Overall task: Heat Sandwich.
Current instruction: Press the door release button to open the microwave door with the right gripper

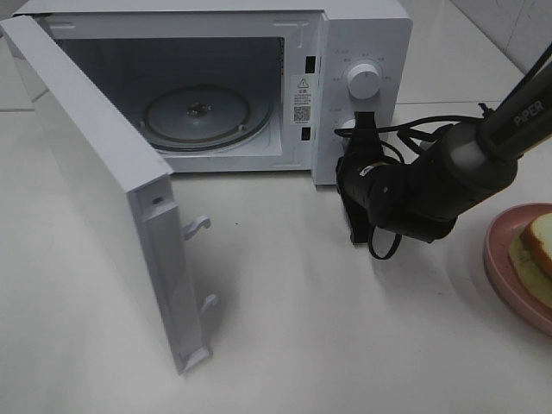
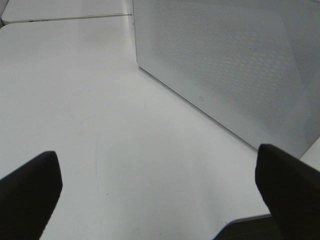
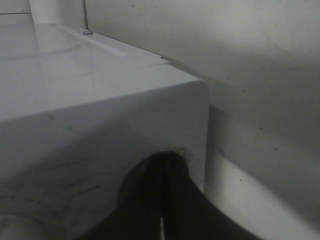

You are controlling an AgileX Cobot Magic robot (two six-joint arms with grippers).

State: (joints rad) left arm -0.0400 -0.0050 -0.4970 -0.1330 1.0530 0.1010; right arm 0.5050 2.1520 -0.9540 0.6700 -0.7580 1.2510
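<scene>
While the microwave door (image 1: 95, 190) stood wide open and the glass tray (image 1: 198, 116) sat bare, the sandwich (image 1: 539, 246) lay on its plate (image 1: 503, 259), well off right, not yet loaded. My right gripper (image 1: 362, 125) was pinched shut against the control panel (image 1: 379, 43); my left gripper (image 2: 157, 185) gaped, empty.

Black arm (image 1: 414, 185), looped black cables (image 1: 385, 247), white PiPER lettering (image 1: 528, 115)

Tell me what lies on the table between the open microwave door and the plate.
In the high view, only the right arm hangs over that stretch, its shut tool at the microwave panel; the table there is bare.
</scene>
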